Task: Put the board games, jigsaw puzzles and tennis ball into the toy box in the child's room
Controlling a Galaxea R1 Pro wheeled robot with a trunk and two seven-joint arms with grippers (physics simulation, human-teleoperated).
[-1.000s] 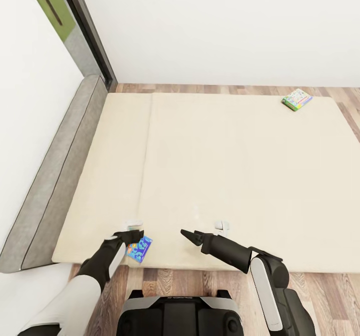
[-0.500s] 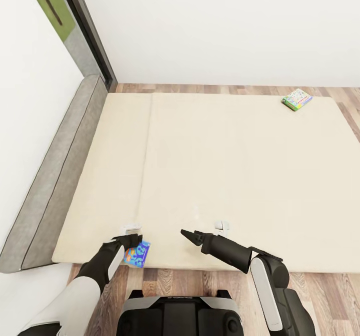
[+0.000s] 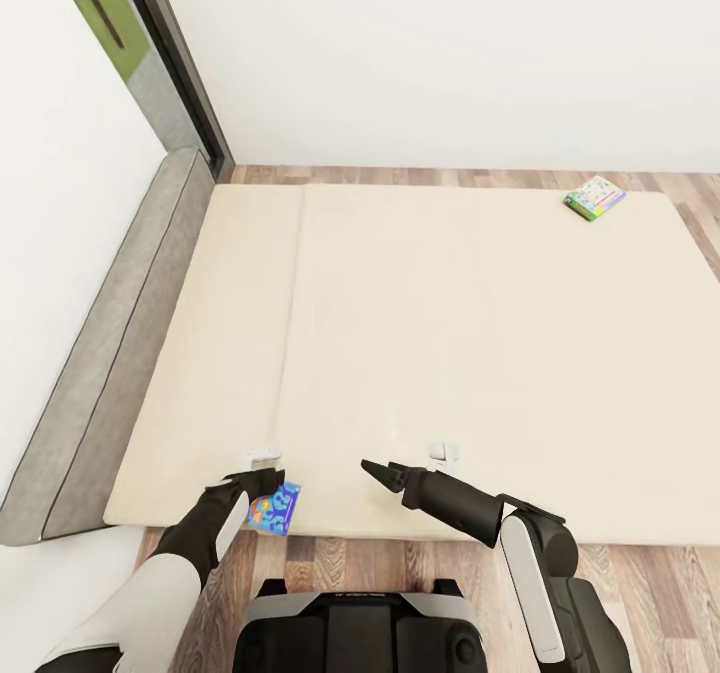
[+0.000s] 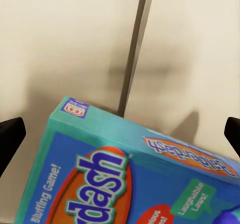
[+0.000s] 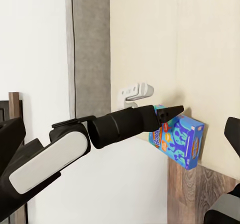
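Left gripper sat at the near edge of the bed, jaws spread wide either side of the blue board game; the box looked tilted against the mattress edge, though whether a finger touched it could not be made out. Right gripper hovered over the mattress, empty, fingers spread wide open. Green-edged board game lay flat at the far right corner of the bed.

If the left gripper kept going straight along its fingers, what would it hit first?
Likely the blue board game, lying between the left gripper's spread fingertips at the bed's near edge; depth is unclear.
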